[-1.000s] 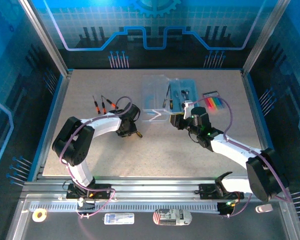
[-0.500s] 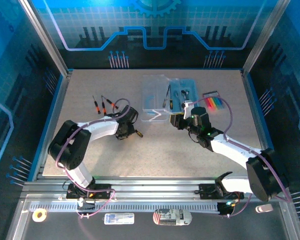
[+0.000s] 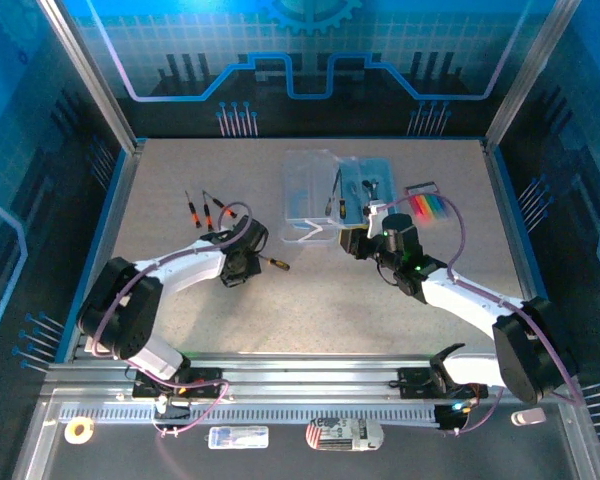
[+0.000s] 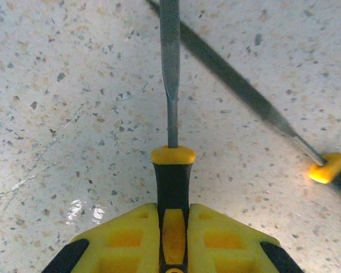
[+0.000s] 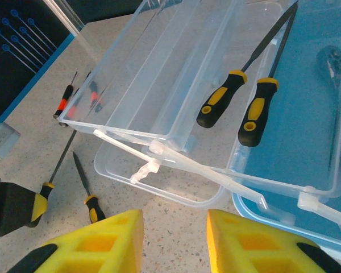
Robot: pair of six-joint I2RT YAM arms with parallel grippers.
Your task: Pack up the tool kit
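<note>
The file (image 4: pixel 171 176) that we are packing now is on the left part of the table. The left gripper (image 4: pixel 173 215) pinches it at its black and yellow handle between the yellow fingers (image 4: pixel 125 239). Its thin grey shaft, first round and then flattened, points away over the speckled, stone-like table (image 4: pixel 74 85). Whether it is already lifted, we cannot tell. A second file (image 4: pixel 244 91) lies just beside it at an angle.

We judge that the step in hand is the pick-up of one file, and that the task is partly done. Two similar files (image 5: pixel 221 105) already lie in the open case (image 5: pixel 159 74). The case is of clear, smooth plastic and stands well apart to the right. The next move calls for a lift and a carry to the case, with the long shaft kept level so that it passes over the thin wall.

The right gripper (image 5: pixel 175 244) hangs near the case with its jaws spread, holding nothing. Small red-handled screwdrivers (image 3: pixel 208 215) lie further back on the left.
</note>
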